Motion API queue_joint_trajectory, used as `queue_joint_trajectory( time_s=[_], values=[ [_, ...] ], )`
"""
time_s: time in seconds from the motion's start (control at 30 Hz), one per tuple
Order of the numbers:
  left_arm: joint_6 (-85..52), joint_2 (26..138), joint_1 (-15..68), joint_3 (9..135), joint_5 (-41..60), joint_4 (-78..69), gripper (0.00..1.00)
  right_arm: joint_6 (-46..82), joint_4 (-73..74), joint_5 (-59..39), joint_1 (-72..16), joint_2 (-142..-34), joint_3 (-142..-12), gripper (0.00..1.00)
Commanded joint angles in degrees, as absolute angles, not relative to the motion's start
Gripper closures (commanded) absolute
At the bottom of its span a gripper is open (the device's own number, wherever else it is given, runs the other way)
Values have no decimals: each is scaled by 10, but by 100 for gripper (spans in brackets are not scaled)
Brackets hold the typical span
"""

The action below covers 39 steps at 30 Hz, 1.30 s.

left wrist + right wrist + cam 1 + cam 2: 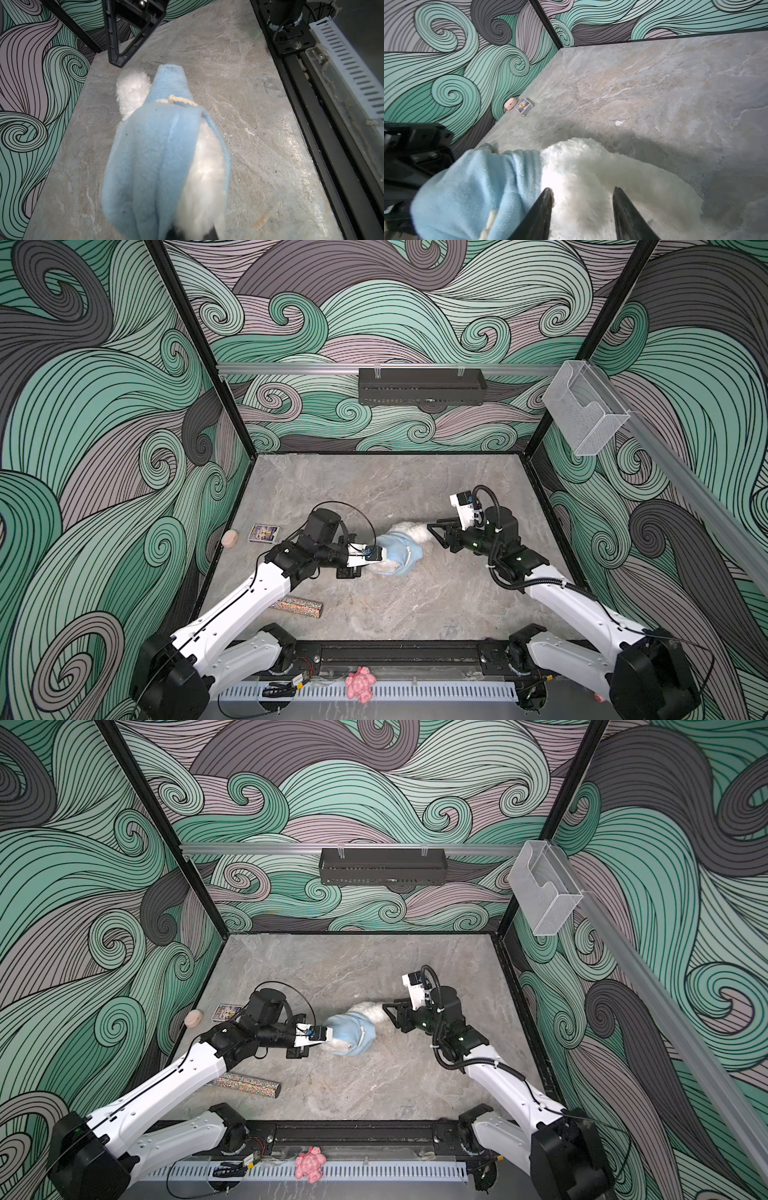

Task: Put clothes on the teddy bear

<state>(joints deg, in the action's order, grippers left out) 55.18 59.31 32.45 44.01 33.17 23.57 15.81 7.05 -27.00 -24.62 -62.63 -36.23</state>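
With right gripper (581, 189) half-open over teddy bear (591, 166), I feared left gripper (192, 235), clamped shut at blue garment (149, 155), would drag everything.

I see the fluffy white plush teddy bear (591, 170) with long, soft, shaggy fur. The light-blue fleece top (149, 155) on it looks fuzzy and dull, with a rough cream rope cord (176, 100). The grey stone-look tabletop (259, 116) is smooth and a bit shiny. The right gripper (581, 188) has hard, dull black plastic fingers (542, 214). The long glitter bar (297, 608) sparkles. The silver-grey wall box (586, 410) is mesh.
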Motion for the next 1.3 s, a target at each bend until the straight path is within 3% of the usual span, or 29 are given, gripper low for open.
queue_joint_trajectory(
  time_s=[0.0, 0.53, 0.7, 0.8, 0.87, 1.07, 1.27],
  values=[
    [584, 596, 327, 440, 338, 239, 100, 155, 36, -335, -263, -661, -403, 53],
    [581, 605, 332, 444, 331, 251, 100, 76, -84, -276, -362, -756, -491, 60],
    [583, 603, 332, 443, 331, 255, 100, 85, -77, -251, -369, -780, -502, 85],
    [594, 602, 333, 444, 333, 269, 100, 117, -73, -174, -366, -769, -495, 100],
    [614, 604, 339, 446, 331, 293, 100, 170, -78, -125, -341, -763, -489, 100],
    [657, 613, 399, 449, 279, 356, 100, 357, 49, -178, -195, -769, -415, 100],
    [656, 614, 431, 450, 259, 368, 100, 393, 75, -178, -160, -814, -408, 100]
  ],
)
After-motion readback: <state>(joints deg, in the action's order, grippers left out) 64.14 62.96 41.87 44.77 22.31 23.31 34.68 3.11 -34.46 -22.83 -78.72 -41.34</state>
